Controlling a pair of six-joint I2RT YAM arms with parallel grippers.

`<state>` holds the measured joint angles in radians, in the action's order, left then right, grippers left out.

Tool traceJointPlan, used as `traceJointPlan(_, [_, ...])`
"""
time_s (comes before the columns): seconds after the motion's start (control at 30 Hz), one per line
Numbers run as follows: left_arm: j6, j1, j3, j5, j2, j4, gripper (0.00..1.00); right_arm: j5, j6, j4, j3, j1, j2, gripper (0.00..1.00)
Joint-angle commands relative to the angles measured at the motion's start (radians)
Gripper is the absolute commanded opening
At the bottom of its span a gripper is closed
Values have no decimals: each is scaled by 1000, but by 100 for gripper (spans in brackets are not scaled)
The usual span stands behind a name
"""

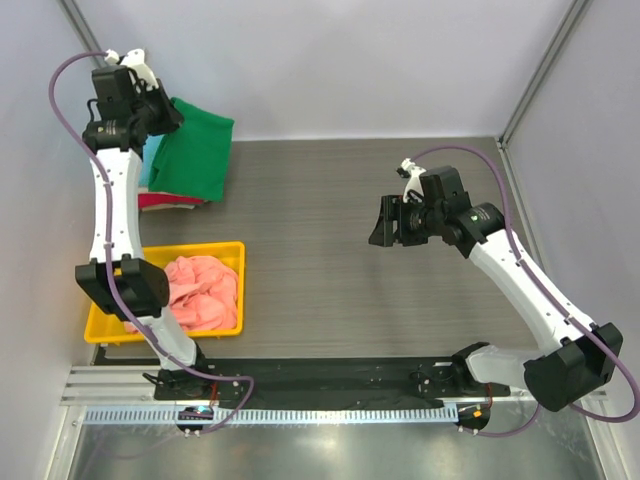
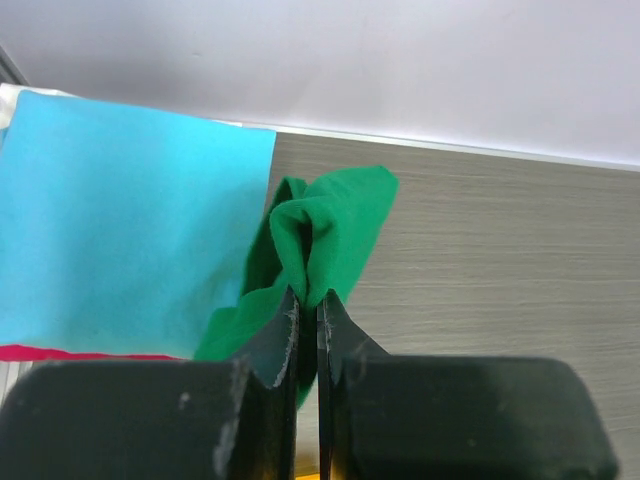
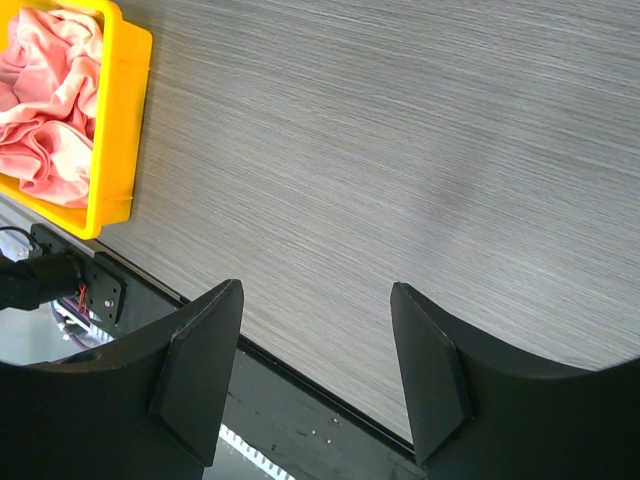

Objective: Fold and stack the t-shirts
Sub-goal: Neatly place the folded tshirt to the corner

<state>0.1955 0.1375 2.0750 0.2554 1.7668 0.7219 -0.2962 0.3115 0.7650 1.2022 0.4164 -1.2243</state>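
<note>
**A:** Left pincer (image 2: 308, 305)?

**B:** Clamped on a raised ridge of the bright green soft cloth t-shirt (image 2: 335, 225). The cloth is bunched between the fingertips and just ahead of them.

**A:** Where is that shirt?

**B:** Hanging in the air over the far left corner of the grey wood-grain table (image 1: 330, 230), above a stack. A flat sky-blue folded t-shirt (image 2: 130, 215) is under it, with a red cloth edge (image 1: 165, 201) lowest. From the pinch the green spreads right and back toward the arms. Its long axis runs roughly front to back, slightly skewed.

**A:** Right pincer (image 3: 315, 375)?

**B:** Spread wide and holding nothing. It hangs over bare table, mid-right, well apart from the stack. The left arm is much the nearer, so I judge that settling or letting go of the green falls to it alone.

**A:** Anything else?

**B:** A crumpled salmon-pink t-shirt (image 1: 205, 288), unfolded, sits in the yellow rectangular plastic tray (image 1: 195, 247) at near left. Probably the next job.

**A:** Hidden?

**B:** From above, the wrist body covers the left fingertips. The wrist view cuts off the green's near part, so I can't tell whether it hangs square. The layer count under it is also unclear.
</note>
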Motion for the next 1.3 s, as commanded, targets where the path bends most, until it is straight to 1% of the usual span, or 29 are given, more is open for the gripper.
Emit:
traceJointPlan(0.0, [-21, 17, 45, 33, 32, -10, 0, -18, -17, -23, 11, -2, 3, 67])
traceJointPlan(0.3, [-21, 40, 88, 38, 74, -9, 0, -17, -17, -29, -4, -4, 2, 67])
traceJointPlan(0.43, [-18, 47, 186, 38, 123, 19, 0, -15, -18, -35, -7, -2, -4, 67])
traceJointPlan(0.53, [-16, 53, 226, 36, 146, 28, 0, -9, -18, -36, -12, -2, -6, 67])
traceJointPlan(0.87, [-16, 70, 312, 39, 206, 40, 0, -8, -20, -41, -10, -2, -26, 67])
traceJointPlan(1.07, [-28, 83, 324, 25, 221, 42, 0, -9, -18, -43, -9, -2, -38, 67])
traceJointPlan(1.27, [-19, 109, 390, 18, 272, 45, 0, -9, -18, -44, -15, -2, -47, 67])
